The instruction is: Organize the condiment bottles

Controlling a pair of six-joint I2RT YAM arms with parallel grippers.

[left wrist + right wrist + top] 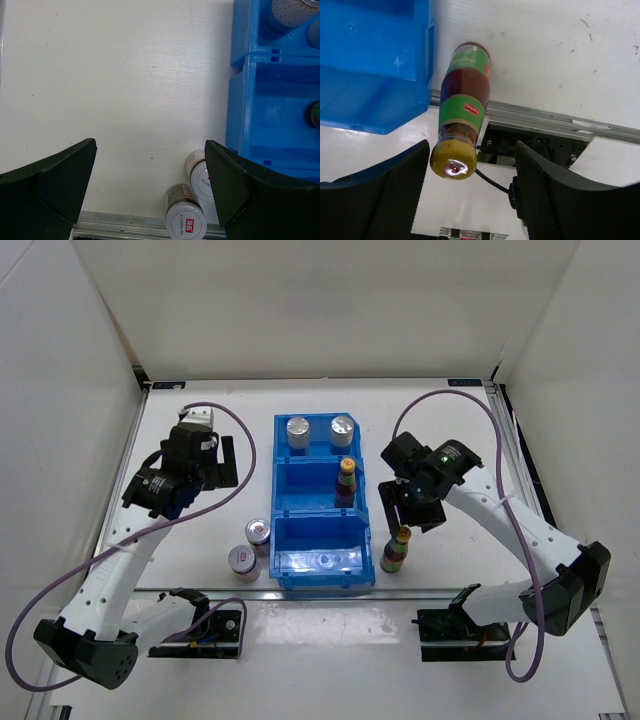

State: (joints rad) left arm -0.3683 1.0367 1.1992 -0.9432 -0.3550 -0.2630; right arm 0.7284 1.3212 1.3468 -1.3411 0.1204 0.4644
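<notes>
Yellow-capped bottle (462, 110) is standing on bench (545, 60) by bin (370, 75) corner; right hand (472, 147) is hovering open astride its cap (452, 165), probably lining up a grip. Left hand (150, 145) is gaping wide above jars (186, 220).

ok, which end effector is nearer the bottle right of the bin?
Right. Right end effector is just over the bottle, straddling its cap; left end effector is across the bin.

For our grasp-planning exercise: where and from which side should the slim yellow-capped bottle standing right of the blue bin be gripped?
Best grip the bottle just below its yellow cap, coming straight down from above: it stands upright, slim, close beside the bin wall.
</notes>
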